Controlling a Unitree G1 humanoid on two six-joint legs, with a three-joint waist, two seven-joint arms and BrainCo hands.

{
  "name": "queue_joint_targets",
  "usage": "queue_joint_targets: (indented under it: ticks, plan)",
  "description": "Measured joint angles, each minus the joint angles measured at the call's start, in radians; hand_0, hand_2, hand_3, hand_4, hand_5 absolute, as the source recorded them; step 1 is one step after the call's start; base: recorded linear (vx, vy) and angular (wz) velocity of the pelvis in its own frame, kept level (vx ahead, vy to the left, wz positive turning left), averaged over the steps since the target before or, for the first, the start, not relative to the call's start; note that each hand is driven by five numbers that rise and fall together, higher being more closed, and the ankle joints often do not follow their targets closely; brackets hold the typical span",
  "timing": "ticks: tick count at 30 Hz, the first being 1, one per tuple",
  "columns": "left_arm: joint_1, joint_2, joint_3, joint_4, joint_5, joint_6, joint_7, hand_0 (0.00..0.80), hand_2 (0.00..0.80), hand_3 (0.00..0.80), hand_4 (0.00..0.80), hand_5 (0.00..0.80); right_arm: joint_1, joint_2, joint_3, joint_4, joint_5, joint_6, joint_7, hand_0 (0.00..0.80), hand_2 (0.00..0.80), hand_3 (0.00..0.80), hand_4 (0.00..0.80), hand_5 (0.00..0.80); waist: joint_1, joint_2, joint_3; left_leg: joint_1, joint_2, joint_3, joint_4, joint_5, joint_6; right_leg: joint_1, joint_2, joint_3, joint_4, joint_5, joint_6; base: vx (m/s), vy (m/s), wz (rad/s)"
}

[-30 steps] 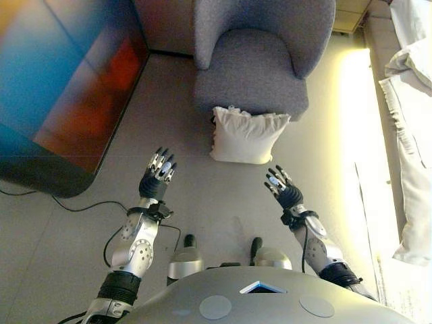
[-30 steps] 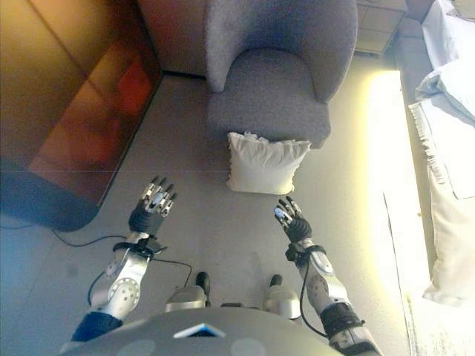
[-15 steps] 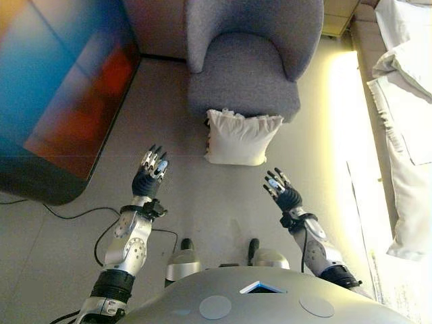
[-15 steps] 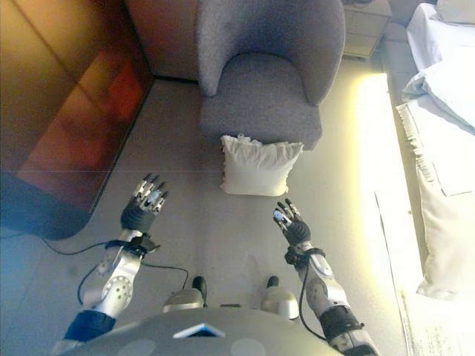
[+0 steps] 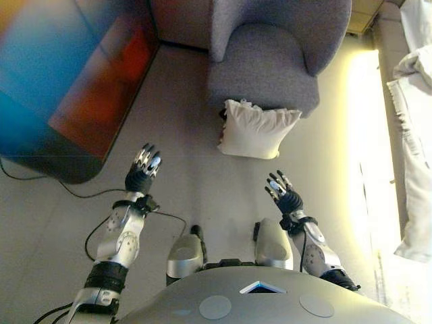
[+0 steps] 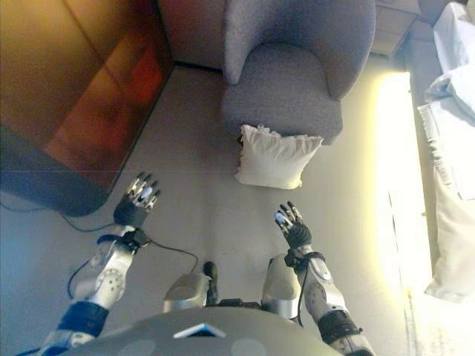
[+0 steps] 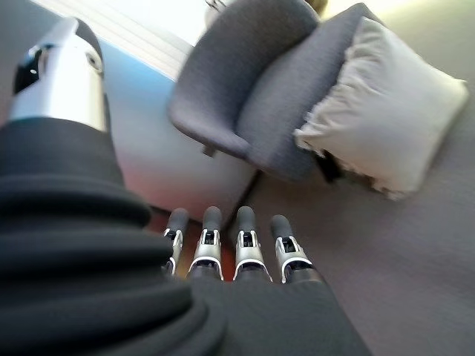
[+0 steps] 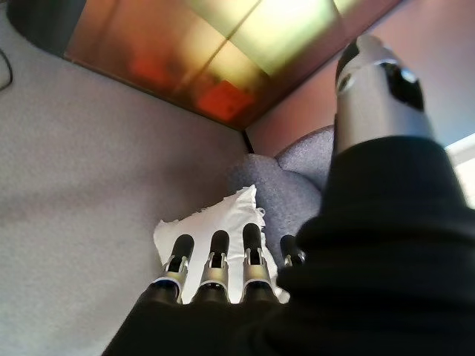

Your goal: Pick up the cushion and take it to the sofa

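A white cushion (image 5: pixel 258 129) with frilled edges stands on the grey floor, leaning against the front of a grey armchair (image 5: pixel 270 57). It also shows in the left wrist view (image 7: pixel 393 130) and the right wrist view (image 8: pixel 204 226). My left hand (image 5: pixel 142 171) is open and empty, held out over the floor to the left of the cushion and short of it. My right hand (image 5: pixel 283 194) is open and empty, in front of the cushion and a little to its right. Neither hand touches the cushion.
A large dark glossy cabinet (image 5: pixel 64 81) stands at the left. A black cable (image 5: pixel 81 196) lies on the floor near my left arm. White bedding (image 5: pixel 415 135) lies along the right side, beside a bright strip of floor (image 5: pixel 368 148).
The whole picture has shifted, so the camera has moved. My left hand sits farther left in view, and both hands are farther from the cushion, still open and empty.
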Motion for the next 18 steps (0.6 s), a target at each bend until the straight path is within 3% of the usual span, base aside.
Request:
queue_joint_targets:
  ticks: [2, 3, 4, 5, 6, 8, 9, 10, 11, 12, 13, 14, 16, 18]
  plan:
    - [-0.017, 0.001, -0.029, 0.001, -0.002, -0.001, -0.013, 0.0, 0.0, 0.0, 0.0, 0.0, -0.016, 0.011, -0.01, 0.004, 0.018, 0.0, -0.004, 0.0, 0.0, 0.0, 0.0, 0.0, -0.034, -0.039, -0.003, -0.024, -0.02, -0.01, -0.039, -0.001, -0.006, 0.019, -0.008, -0.023, -0.154, -0.026, 0.025, 0.602, -0.12, 0.75]
    - [-0.034, 0.009, -0.04, 0.003, -0.002, -0.002, -0.027, 0.0, 0.0, 0.0, 0.0, 0.0, -0.009, 0.032, -0.032, 0.003, 0.022, -0.002, -0.005, 0.0, 0.0, 0.0, 0.0, 0.0, -0.079, -0.089, 0.0, -0.058, -0.08, -0.012, 0.111, -0.028, 0.016, 0.046, -0.049, -0.013, -0.231, 0.021, 0.048, 0.698, -0.176, 0.89]
    - [-0.042, -0.03, -0.055, 0.022, -0.004, 0.004, -0.027, 0.0, 0.0, 0.0, 0.0, 0.0, -0.025, 0.011, -0.043, 0.002, 0.028, -0.002, -0.006, 0.0, 0.0, 0.0, 0.0, 0.0, -0.09, -0.046, 0.024, -0.04, -0.088, 0.007, 0.268, -0.102, 0.015, 0.059, -0.039, 0.002, -0.203, 0.049, 0.057, 0.674, -0.196, 0.53]
    - [-0.017, -0.071, -0.073, 0.012, -0.003, 0.014, -0.037, 0.0, 0.0, 0.0, 0.0, 0.0, -0.013, -0.039, -0.058, -0.007, 0.033, -0.002, -0.008, 0.0, 0.0, 0.0, 0.0, 0.0, -0.1, 0.016, 0.025, 0.051, -0.073, -0.008, 0.227, -0.176, 0.018, 0.048, -0.009, -0.003, -0.133, 0.048, 0.056, 0.686, -0.211, 0.04]
    - [0.003, -0.077, -0.069, -0.005, -0.003, 0.015, -0.046, 0.0, 0.0, 0.0, 0.0, 0.0, -0.011, -0.049, -0.061, 0.001, 0.038, 0.002, -0.011, 0.0, 0.0, 0.0, 0.0, 0.0, -0.105, 0.024, 0.022, 0.115, -0.073, -0.029, 0.15, -0.209, -0.006, 0.003, -0.013, -0.001, -0.023, 0.035, 0.055, 0.618, -0.193, -0.25]
    - [0.016, -0.08, -0.046, -0.005, 0.003, 0.014, -0.046, 0.0, 0.0, 0.0, 0.0, 0.0, 0.007, -0.048, -0.051, 0.003, 0.038, 0.009, -0.004, 0.0, 0.0, 0.0, 0.0, 0.0, -0.102, 0.041, 0.014, 0.145, -0.033, -0.049, 0.128, -0.222, -0.028, -0.083, 0.034, -0.009, 0.08, 0.0, 0.013, 0.652, -0.178, -0.03]
    - [0.022, -0.068, -0.046, -0.014, 0.008, 0.014, -0.046, 0.0, 0.0, 0.0, 0.0, 0.0, 0.01, -0.039, -0.052, 0.002, 0.038, 0.011, 0.001, 0.0, 0.0, 0.0, 0.0, 0.0, -0.117, 0.035, -0.001, 0.152, -0.019, -0.054, 0.115, -0.23, -0.042, -0.1, 0.042, -0.019, 0.058, 0.0, 0.015, 0.62, -0.17, 0.27]
    - [0.039, -0.059, -0.041, -0.031, 0.016, 0.014, -0.045, 0.0, 0.0, 0.0, 0.0, 0.0, 0.02, -0.029, -0.051, 0.004, 0.034, 0.022, 0.004, 0.0, 0.0, 0.0, 0.0, 0.0, -0.121, 0.017, -0.018, 0.186, 0.004, -0.028, 0.089, -0.236, -0.065, -0.113, 0.049, -0.026, 0.064, -0.008, 0.001, 0.508, -0.17, 0.25]
    - [0.081, -0.062, -0.044, -0.048, 0.024, 0.016, -0.044, 0.0, 0.0, 0.0, 0.0, 0.0, 0.041, -0.027, -0.046, 0.004, 0.029, 0.039, 0.01, 0.0, 0.0, 0.0, 0.0, 0.0, -0.136, 0.012, -0.047, 0.244, 0.044, -0.007, 0.055, -0.24, -0.108, -0.103, 0.078, -0.039, 0.074, 0.009, -0.067, 0.491, -0.192, 0.03]
    - [0.117, -0.072, -0.051, -0.056, 0.023, 0.024, -0.042, 0.0, 0.0, 0.0, 0.0, 0.0, 0.052, -0.037, -0.044, 0.004, 0.016, 0.058, 0.012, 0.0, 0.0, 0.0, 0.0, 0.0, -0.135, 0.045, -0.069, 0.284, 0.09, -0.007, 0.062, -0.229, -0.148, -0.077, 0.137, -0.057, 0.086, -0.031, -0.151, 0.502, -0.225, -0.19]
    - [0.128, -0.07, -0.047, -0.071, 0.018, 0.031, -0.034, 0.0, 0.0, 0.0, 0.0, 0.0, 0.046, -0.037, -0.043, 0.004, 0.01, 0.075, 0.018, 0.0, 0.0, 0.0, 0.0, 0.0, -0.128, 0.047, -0.078, 0.267, 0.115, -0.006, 0.138, -0.212, -0.16, -0.062, 0.168, -0.058, 0.089, -0.051, -0.182, 0.512, -0.251, -0.4]
    - [0.121, -0.069, -0.043, -0.075, 0.014, 0.035, -0.023, 0.0, 0.0, 0.0, 0.0, 0.0, 0.038, -0.039, -0.04, 0.003, 0.003, 0.087, 0.03, 0.0, 0.0, 0.0, 0.0, 0.0, -0.126, 0.036, -0.096, 0.218, 0.121, -0.025, 0.239, -0.157, -0.17, -0.05, 0.182, -0.054, 0.081, -0.066, -0.203, 0.524, -0.244, -0.55]
    - [0.083, -0.085, -0.044, -0.073, -0.002, 0.037, 0.007, 0.0, 0.0, 0.0, 0.0, 0.0, 0.017, -0.047, -0.037, 0.008, -0.004, 0.084, 0.039, 0.0, 0.0, 0.0, 0.0, 0.0, -0.102, 0.015, -0.112, 0.092, 0.113, -0.084, 0.495, 0.02, -0.141, -0.004, 0.206, -0.019, 0.034, -0.073, -0.234, 0.455, -0.152, -0.62]
    - [0.042, -0.111, -0.059, -0.067, -0.007, 0.036, 0.03, 0.0, 0.0, 0.0, 0.0, 0.0, 0.008, -0.066, -0.022, 0.036, -0.004, 0.076, 0.04, 0.0, 0.0, 0.0, 0.0, 0.0, -0.093, -0.004, -0.123, -0.014, 0.09, -0.116, 0.699, 0.064, -0.112, 0.07, 0.21, -0.003, -0.026, -0.075, -0.257, 0.35, 0.003, -0.47]
